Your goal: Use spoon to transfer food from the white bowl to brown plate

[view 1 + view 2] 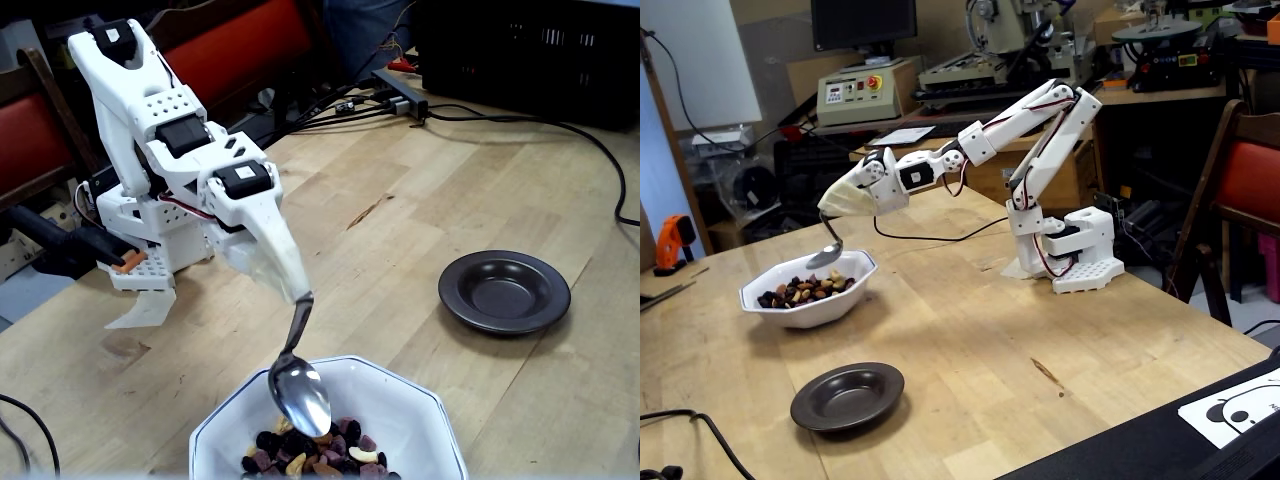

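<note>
My gripper (297, 292) is shut on the thin handle of the silver spoon (300, 395), which hangs down over the far side of the white octagonal bowl (415, 392). The spoon's oval bowl looks empty, and its tip sits just above or at the food (312, 455), a mix of dark berries, nuts and purple cubes. In the other fixed view the gripper (830, 212) holds the spoon (826, 258) over the white bowl (810, 312) and the food (805, 290). The dark brown plate (505, 290) is empty on the table, apart from the bowl; it also shows in that other view (847, 397).
The arm's white base (1072, 252) stands at the table's far side. Cables (520, 118) and a black crate (530, 45) lie behind the plate. A red chair (1252, 180) stands beside the table. A black cable (690, 425) lies near the front edge.
</note>
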Motion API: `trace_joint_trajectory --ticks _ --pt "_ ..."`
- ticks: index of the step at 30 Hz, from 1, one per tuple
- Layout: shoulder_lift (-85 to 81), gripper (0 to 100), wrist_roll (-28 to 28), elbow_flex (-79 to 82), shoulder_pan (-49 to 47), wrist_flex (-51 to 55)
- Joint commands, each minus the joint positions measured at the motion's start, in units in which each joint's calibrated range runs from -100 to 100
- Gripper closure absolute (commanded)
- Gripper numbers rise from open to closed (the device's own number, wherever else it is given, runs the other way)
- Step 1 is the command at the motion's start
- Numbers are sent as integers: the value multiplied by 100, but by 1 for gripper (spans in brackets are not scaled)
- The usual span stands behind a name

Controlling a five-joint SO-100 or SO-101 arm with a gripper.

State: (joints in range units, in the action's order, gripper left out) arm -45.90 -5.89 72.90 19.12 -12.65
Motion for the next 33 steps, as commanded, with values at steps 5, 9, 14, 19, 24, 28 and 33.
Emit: trace_joint_trajectory --ticks 5,9,14,19,24,28,33 --pt "581 97 10 -121 -1 -957" --pt "914 97 20 -95 14 -1676" --pt "1385 97 -20 -95 21 -2451" --pt "1804 97 -24 -95 21 -3052" --pt "1993 97 -415 -95 28 -3360" --pt "1975 97 -777 -95 28 -3399" --pt "1975 97 -1021 -77 28 -3376"
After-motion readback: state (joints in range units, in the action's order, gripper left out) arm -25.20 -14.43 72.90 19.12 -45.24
